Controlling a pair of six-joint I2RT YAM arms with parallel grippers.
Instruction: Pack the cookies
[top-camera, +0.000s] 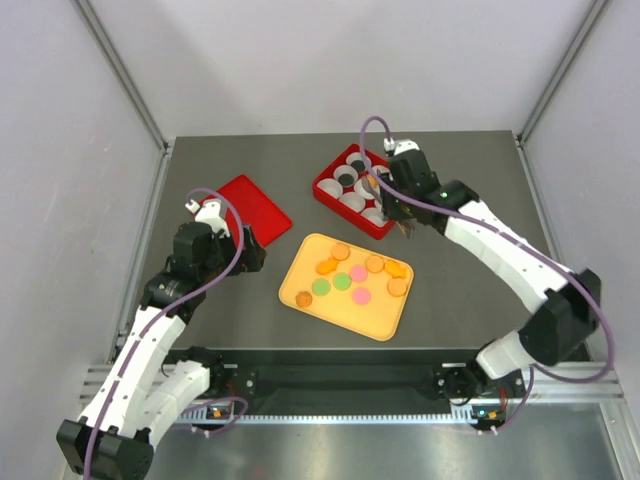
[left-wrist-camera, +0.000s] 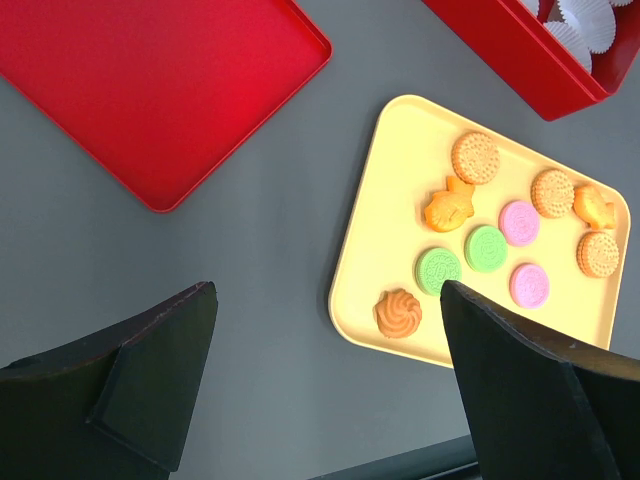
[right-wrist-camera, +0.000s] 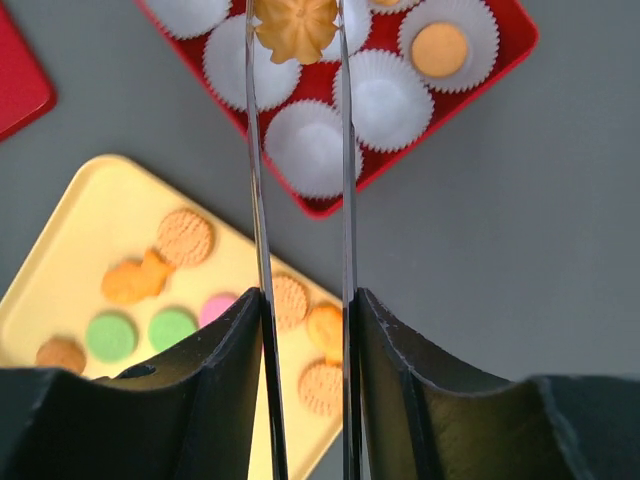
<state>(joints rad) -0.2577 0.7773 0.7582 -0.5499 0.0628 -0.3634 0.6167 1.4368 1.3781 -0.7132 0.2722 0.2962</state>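
Right tool (right-wrist-camera: 294, 8): pinches orange flower-shaped cookie (right-wrist-camera: 296, 32) by its rim, flat face toward the wrist, over red box (right-wrist-camera: 508, 45).
Left tool (left-wrist-camera: 327, 290): spread wide, empty, beside yellow tray (left-wrist-camera: 390, 200).

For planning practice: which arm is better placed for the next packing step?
Probably right: the right tool grips a cookie above the red box; the left tool is open, farther away.

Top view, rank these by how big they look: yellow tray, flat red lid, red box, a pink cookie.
Largest: yellow tray.
Next: flat red lid and red box, about alike, so unranked.
Smallest: pink cookie.
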